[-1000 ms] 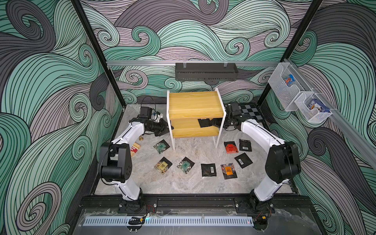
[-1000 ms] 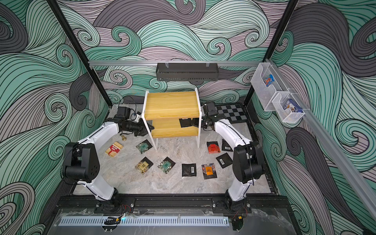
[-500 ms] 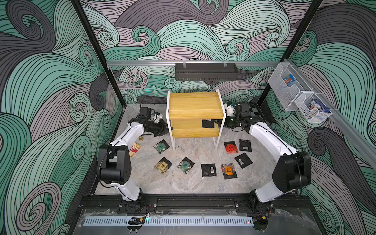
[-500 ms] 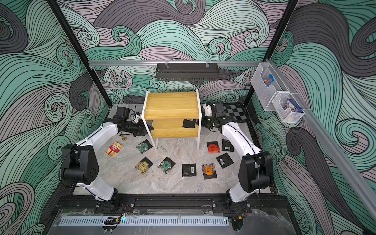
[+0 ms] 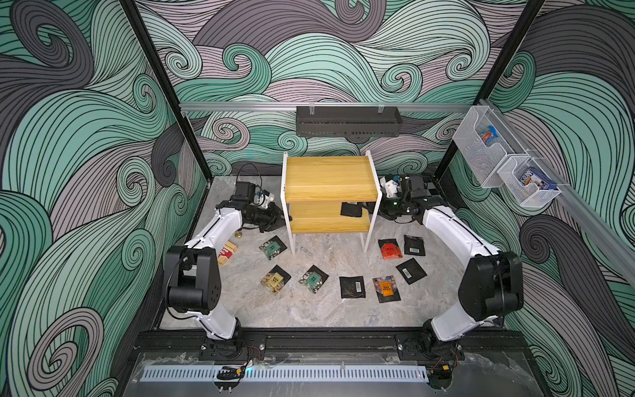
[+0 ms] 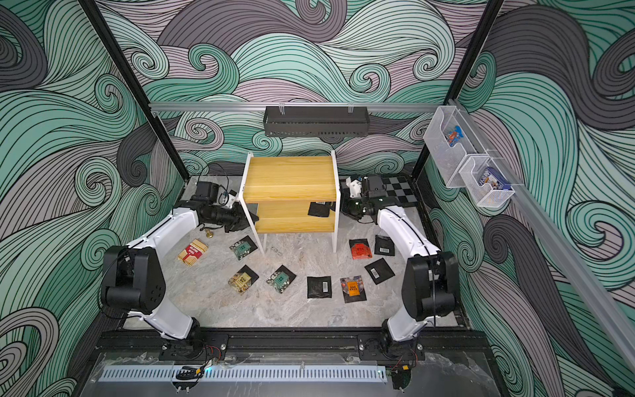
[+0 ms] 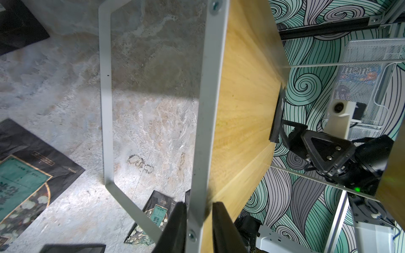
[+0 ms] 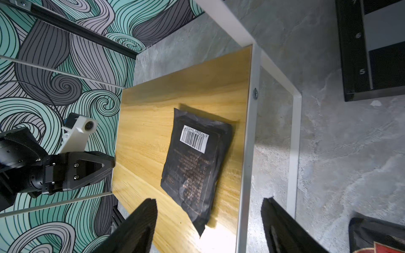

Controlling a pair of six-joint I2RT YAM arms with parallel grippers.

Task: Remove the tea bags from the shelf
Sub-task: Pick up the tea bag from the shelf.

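Swirly green and grey walls (image 5: 103, 154) go all around a grey stone table (image 5: 309, 312). At the back of the table stands the shelf (image 5: 330, 192). It has two yellow boards and a thin white frame (image 7: 202, 98).

Most of the job looks done. Eight tea bags (image 5: 352, 287) lie flat on the table in front of the shelf. Some are black, two are teal, and there is one yellow, one orange and one red. A red striped box (image 5: 226, 252) lies by the left arm, but it is not a tea bag. The top board (image 6: 290, 178) is bare.

One black tea bag (image 8: 195, 162) is left. It lies flat on the lower board (image 5: 319, 225), close to the end by the right arm, with its white barcode sticker facing up. Both top views show it there.

The right gripper (image 8: 209, 199) is just outside that end of the shelf. Its jaws are wide apart and it holds nothing. The near corner of the tea bag points in between them, but they are not closed on it.

The left gripper (image 7: 199, 204) is at the other end. Its fingers (image 7: 175, 225) pinch the white frame, one on each side, so it seems to be keeping the shelf steady.

What is left, I think, is to take that one tea bag off the board and put it down on the table.
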